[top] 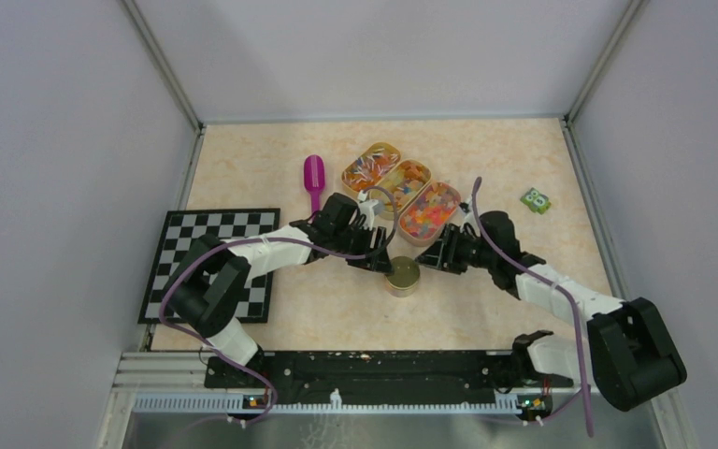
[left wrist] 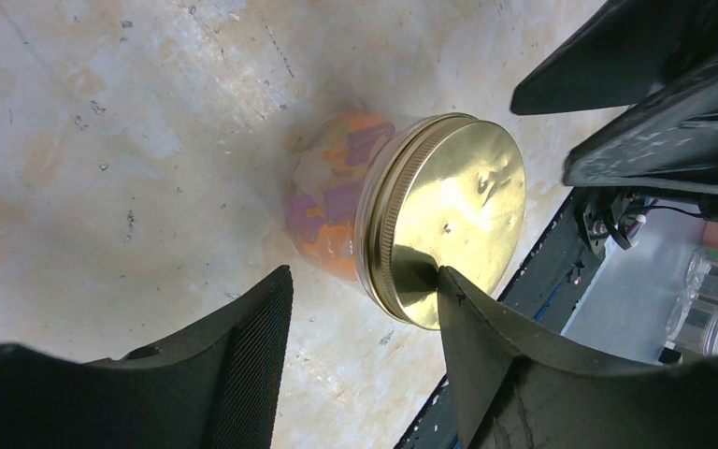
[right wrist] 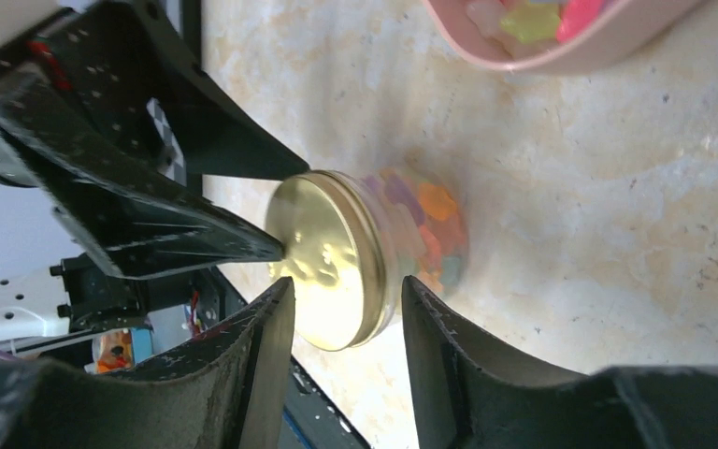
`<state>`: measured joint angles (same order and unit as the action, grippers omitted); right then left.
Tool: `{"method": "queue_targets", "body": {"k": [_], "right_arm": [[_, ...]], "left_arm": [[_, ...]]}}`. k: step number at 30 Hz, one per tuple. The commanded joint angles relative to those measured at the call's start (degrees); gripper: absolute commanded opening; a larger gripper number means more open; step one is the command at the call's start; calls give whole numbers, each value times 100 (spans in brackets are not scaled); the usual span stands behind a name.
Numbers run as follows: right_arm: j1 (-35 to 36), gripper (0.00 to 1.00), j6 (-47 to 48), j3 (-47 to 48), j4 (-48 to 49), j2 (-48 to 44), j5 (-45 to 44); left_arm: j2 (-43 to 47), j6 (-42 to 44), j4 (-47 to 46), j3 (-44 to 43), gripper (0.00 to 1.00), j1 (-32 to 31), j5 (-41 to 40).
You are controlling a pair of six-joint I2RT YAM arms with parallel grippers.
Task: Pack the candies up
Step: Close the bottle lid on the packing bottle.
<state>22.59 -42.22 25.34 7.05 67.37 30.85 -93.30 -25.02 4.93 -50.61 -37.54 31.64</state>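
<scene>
A small glass jar with a gold lid (top: 401,276) stands on the table, holding mixed candies (left wrist: 337,201). More candies fill three oval trays (top: 430,208) behind it. My left gripper (top: 377,257) is open and empty just left of the jar. In the left wrist view its jaws (left wrist: 360,327) stand wide, and one fingertip (left wrist: 449,281) is at the lid's (left wrist: 449,215) edge. My right gripper (top: 433,254) is open and empty just right of the jar. In its wrist view (right wrist: 346,309) the jaws frame the lid's (right wrist: 323,262) rim without closing on it.
A purple scoop (top: 314,178) lies left of the trays. A checkered mat (top: 213,262) lies at the left. A small green object (top: 536,200) sits at the right. The nearest pink tray (right wrist: 561,47) is close behind the jar.
</scene>
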Motion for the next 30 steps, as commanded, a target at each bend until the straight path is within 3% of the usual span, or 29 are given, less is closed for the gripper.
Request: {"method": "queue_targets", "body": {"k": [1,8,16,23,30], "right_arm": [[-8,40,123,455,-326,-324,-13],[3,0,-243,398,313,-320,531],[166,0,-858,-294,2029,610,877],[158,0,-740,-890,2416,1305,530],[150,0,-516,-946,2119,1314,259]], "left_arm": [[6,137,-10,-242,63,27,99],[52,126,42,-260,59,21,38],[-83,52,15,-89,50,22,-111],[-324,74,-44,331,36,17,-497],[-310,52,-110,429,36,19,-451]]}}
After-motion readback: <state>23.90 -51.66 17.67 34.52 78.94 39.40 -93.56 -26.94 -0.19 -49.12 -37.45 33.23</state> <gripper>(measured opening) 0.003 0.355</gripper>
